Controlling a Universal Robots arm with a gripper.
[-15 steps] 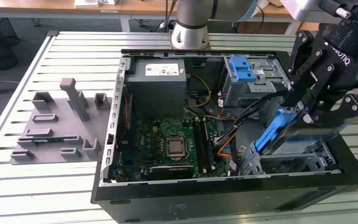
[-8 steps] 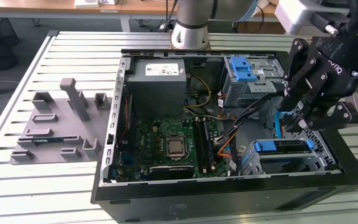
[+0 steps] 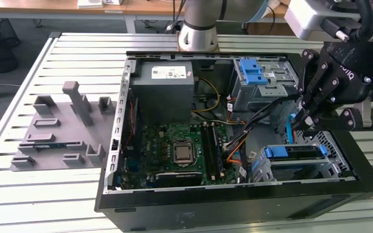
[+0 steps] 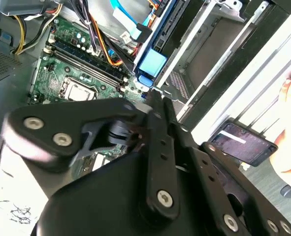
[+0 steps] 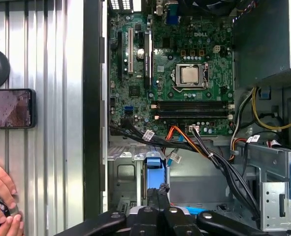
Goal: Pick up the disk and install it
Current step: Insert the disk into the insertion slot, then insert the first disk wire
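The end effector, fingers pressed shut, hovers with its tips just short of the disk in the drive cage.

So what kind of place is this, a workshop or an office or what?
Probably a robotics lab bench: a silver robot arm base stands at a slatted metal table by an opened black desktop computer case, with a grey moulded parts fixture beside it.
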